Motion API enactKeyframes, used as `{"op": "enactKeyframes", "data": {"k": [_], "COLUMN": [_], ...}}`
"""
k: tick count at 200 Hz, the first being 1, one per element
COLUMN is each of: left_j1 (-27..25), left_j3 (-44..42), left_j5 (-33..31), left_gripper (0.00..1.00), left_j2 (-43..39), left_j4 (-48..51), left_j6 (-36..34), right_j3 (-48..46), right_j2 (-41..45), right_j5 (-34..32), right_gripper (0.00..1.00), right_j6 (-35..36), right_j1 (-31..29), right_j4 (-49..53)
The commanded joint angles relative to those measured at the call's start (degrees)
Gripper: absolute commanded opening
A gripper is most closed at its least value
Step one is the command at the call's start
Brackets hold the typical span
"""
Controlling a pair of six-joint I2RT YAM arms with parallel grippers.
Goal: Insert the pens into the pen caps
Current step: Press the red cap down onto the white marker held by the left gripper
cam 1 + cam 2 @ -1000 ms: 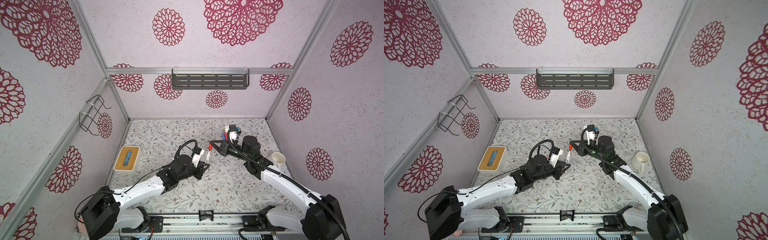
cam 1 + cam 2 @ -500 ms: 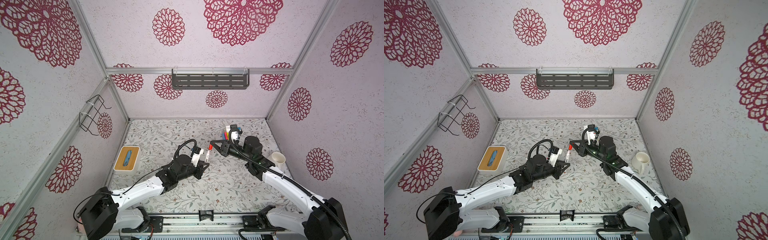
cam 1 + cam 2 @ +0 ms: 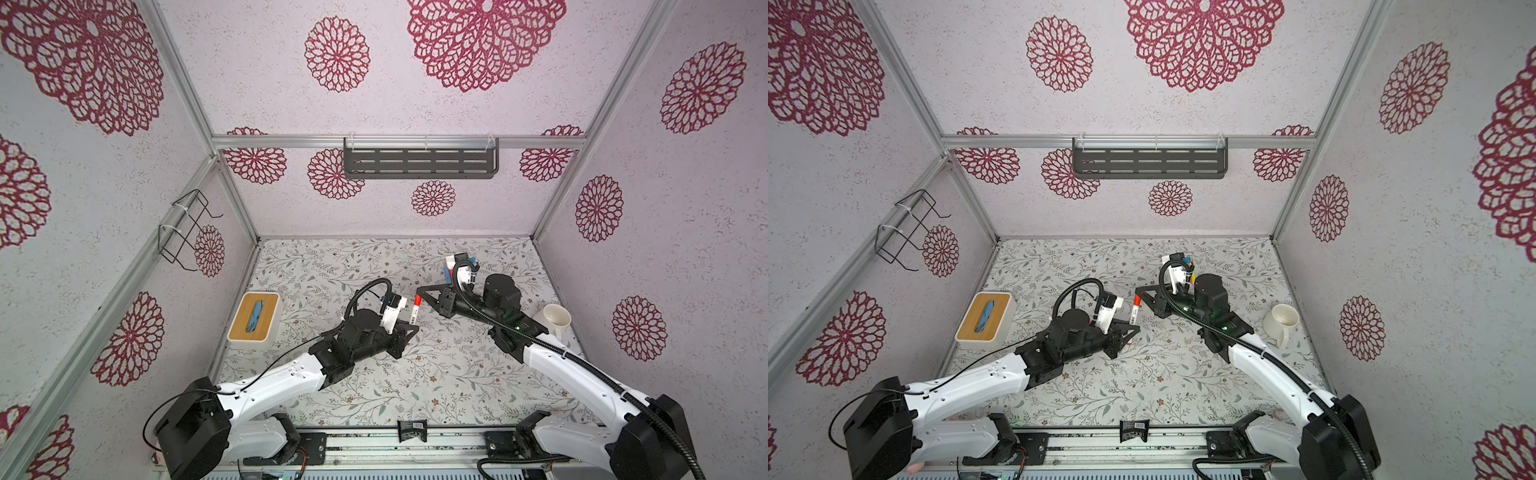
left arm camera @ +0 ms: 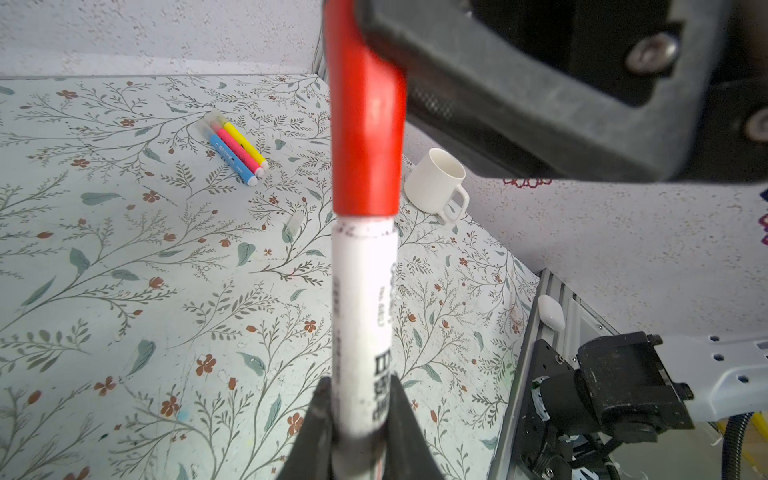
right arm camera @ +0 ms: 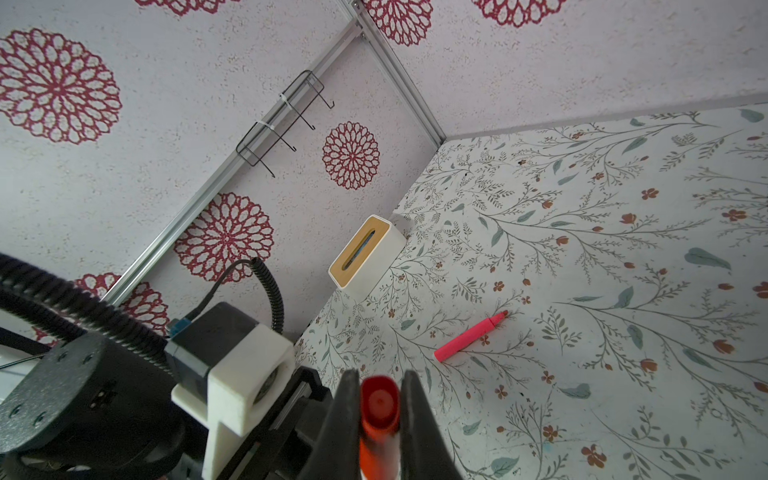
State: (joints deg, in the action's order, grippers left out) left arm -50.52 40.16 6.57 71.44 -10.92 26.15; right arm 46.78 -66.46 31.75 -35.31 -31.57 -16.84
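Your left gripper (image 4: 357,388) is clamped on the white pen (image 4: 361,291) above the middle of the table (image 4: 124,270), and your right gripper (image 5: 379,376) pinches the red cap (image 4: 365,158) over its tip. Push with the arms off-axis and the cap may jam or the barrel slip through the jaws. White barrel with black print; cap looks almost seated.

White arms (image 3: 274,384), black joints (image 3: 195,428), black fingers (image 4: 318,424).

White pen (image 4: 361,299) aloft, tip seemingly seated in red cap (image 4: 365,158).
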Motion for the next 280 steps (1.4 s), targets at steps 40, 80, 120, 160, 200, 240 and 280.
{"op": "enactKeyframes", "data": {"k": [40, 80, 120, 160, 200, 240, 280], "left_j1": [-0.4, -0.4, -0.4, -0.4, -0.4, -0.4, -0.4], "left_j3": [-1.0, -2.1, -3.1, -3.9, -3.6, -3.7, -3.7], "left_j5": [-1.9, -2.4, -2.5, -2.7, -1.9, -1.9, -1.9], "left_gripper": [0.00, 0.00, 0.00, 0.00, 0.00, 0.00, 0.00], "left_j2": [-2.7, -3.5, -4.2, -5.1, -5.2, -5.4, -5.5], "left_j4": [-3.1, -4.7, -5.5, -6.2, -6.4, -6.3, -6.3], "left_j6": [-1.3, -1.1, -1.3, -1.4, -0.7, -0.5, -0.7], "right_j3": [-0.5, -1.0, -0.5, 3.7, 7.4, 9.1, 9.5], "right_j2": [2.0, 3.6, 7.5, 6.7, 2.5, 0.1, -0.9], "right_j5": [4.1, 3.9, 1.8, 2.3, 0.7, 0.8, 0.7], "right_gripper": [0.00, 0.21, 0.44, 0.47, 0.47, 0.44, 0.42], "right_j6": [4.2, 4.9, 3.7, 1.1, -0.7, -0.6, 0.4], "right_j1": [-2.6, -3.2, -2.3, -1.0, -1.3, -2.4, -2.8], "right_j4": [2.6, 4.2, 3.8, 4.9, 5.4, 5.0, 5.8]}}
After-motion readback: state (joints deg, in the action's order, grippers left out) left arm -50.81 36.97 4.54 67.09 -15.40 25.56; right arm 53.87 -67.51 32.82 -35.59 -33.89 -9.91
